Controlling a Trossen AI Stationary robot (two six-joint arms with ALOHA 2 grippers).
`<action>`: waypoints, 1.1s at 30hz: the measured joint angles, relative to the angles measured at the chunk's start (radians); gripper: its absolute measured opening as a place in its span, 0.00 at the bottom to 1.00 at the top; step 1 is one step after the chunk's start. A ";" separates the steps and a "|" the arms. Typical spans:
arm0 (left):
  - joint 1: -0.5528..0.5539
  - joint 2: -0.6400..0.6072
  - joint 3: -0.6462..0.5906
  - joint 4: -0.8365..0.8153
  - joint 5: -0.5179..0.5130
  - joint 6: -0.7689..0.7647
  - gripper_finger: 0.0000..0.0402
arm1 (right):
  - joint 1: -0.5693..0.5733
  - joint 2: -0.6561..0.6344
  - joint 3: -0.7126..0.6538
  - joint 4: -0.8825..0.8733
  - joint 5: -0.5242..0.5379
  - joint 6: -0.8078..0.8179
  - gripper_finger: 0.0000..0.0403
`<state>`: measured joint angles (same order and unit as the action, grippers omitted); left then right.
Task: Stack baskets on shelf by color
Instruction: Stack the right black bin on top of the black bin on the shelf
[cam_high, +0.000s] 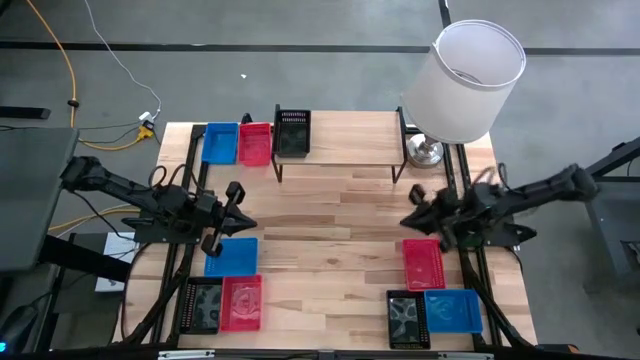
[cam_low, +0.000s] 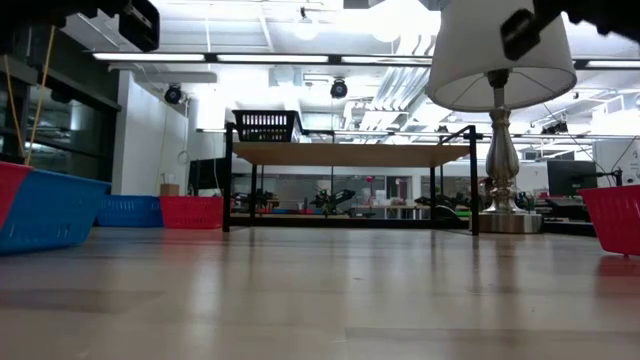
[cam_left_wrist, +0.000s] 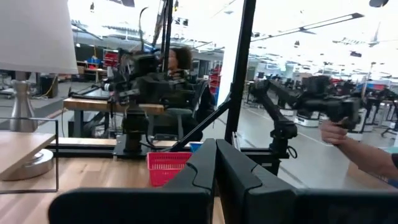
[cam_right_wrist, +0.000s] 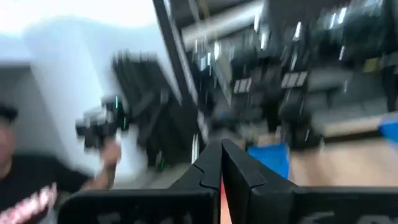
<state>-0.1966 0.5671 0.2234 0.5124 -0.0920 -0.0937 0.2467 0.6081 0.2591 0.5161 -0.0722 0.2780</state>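
My left gripper (cam_high: 236, 206) is closed and empty above the table's left side, just beyond a blue basket (cam_high: 232, 256). My right gripper (cam_high: 415, 208) is closed and empty too, beside a red basket (cam_high: 422, 262). One black basket (cam_high: 292, 130) sits on the shelf (cam_high: 350, 140); blue and red ones lie left of it.

Ceiling strip lights (cam_low: 160, 56) are glaring in the low view; motion blur is smearing the whole right wrist view.
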 joint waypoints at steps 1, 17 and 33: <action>-0.003 0.000 0.000 -0.007 -0.002 0.000 0.00 | 0.027 0.048 0.046 -0.053 0.017 -0.005 0.00; -0.008 0.000 0.000 -0.078 -0.050 -0.007 0.00 | 0.220 0.757 0.796 -0.912 0.178 0.136 0.00; -0.008 0.002 0.000 -0.099 -0.051 -0.011 0.00 | 0.431 1.129 1.086 -1.461 0.033 0.687 0.37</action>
<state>-0.2050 0.5694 0.2237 0.4137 -0.1425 -0.1047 0.6779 1.7369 1.3453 -0.9445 -0.0395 0.9654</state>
